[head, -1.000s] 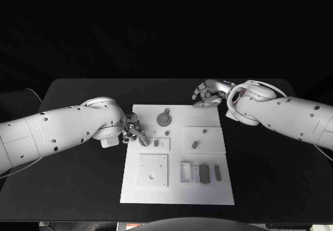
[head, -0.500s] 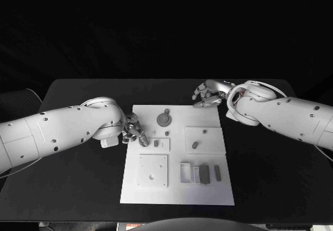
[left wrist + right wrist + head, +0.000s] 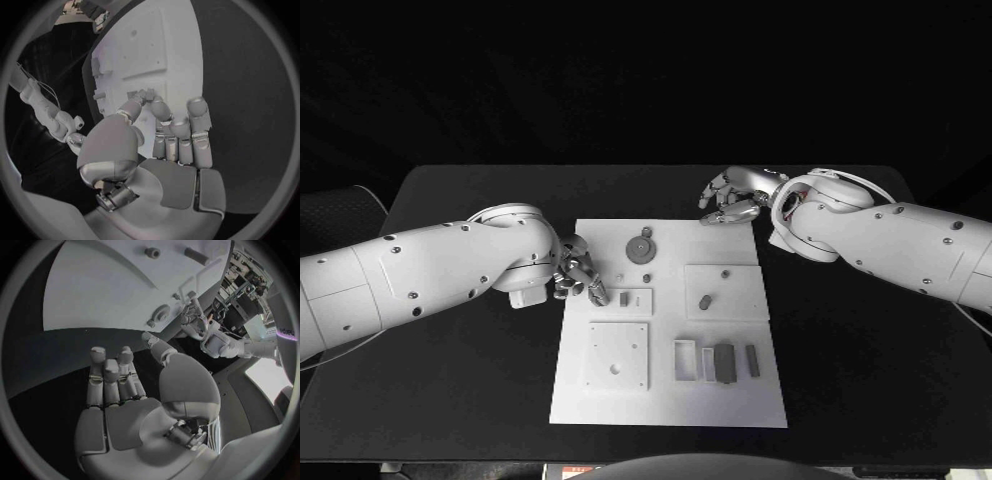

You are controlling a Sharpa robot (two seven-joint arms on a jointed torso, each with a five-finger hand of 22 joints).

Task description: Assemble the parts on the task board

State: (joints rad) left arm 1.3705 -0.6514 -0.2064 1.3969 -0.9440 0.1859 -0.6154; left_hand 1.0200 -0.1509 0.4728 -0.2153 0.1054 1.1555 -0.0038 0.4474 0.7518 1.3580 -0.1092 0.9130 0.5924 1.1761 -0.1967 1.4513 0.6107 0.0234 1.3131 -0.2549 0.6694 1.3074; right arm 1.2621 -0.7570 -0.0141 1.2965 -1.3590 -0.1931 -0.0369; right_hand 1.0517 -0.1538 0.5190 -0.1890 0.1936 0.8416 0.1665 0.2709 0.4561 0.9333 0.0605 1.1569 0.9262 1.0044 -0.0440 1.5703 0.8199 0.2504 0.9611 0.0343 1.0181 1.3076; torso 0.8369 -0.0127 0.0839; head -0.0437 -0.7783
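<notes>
The task board point(image 3: 668, 395) lies flat in the middle of the black surface point(image 3: 444, 400), with grey and white parts spread across it: a round disc part point(image 3: 640, 246) near its far edge, a small oblong peg point(image 3: 705, 298) on a raised square plate right of centre, a small block point(image 3: 629, 296) in a seat left of centre, a large square plate point(image 3: 617, 354) with holes toward the near left, and two hollow white frames, a grey block and a thin grey bar side by side toward the near right. The left robot hand point(image 3: 578, 275) sits at the board's left edge, just beside the small block; in the left wrist view its fingers point(image 3: 187, 127) are curled inward with thumb and fingertip close together over the board edge, and whether a small piece is pinched there cannot be told. The right robot hand point(image 3: 733, 198) hovers at the board's far edge, off the white plate, fingers loosely bent and apart, holding nothing. Judged by appearance, the parts are small, rigid, light moulded pieces with smooth faces, so likely to slip or tip under a careless pinch. The grey block and bar are best taken across their long flat sides, the peg across its narrow width, the disc by its rim. The thin board may shift if pressed sideways.
</notes>
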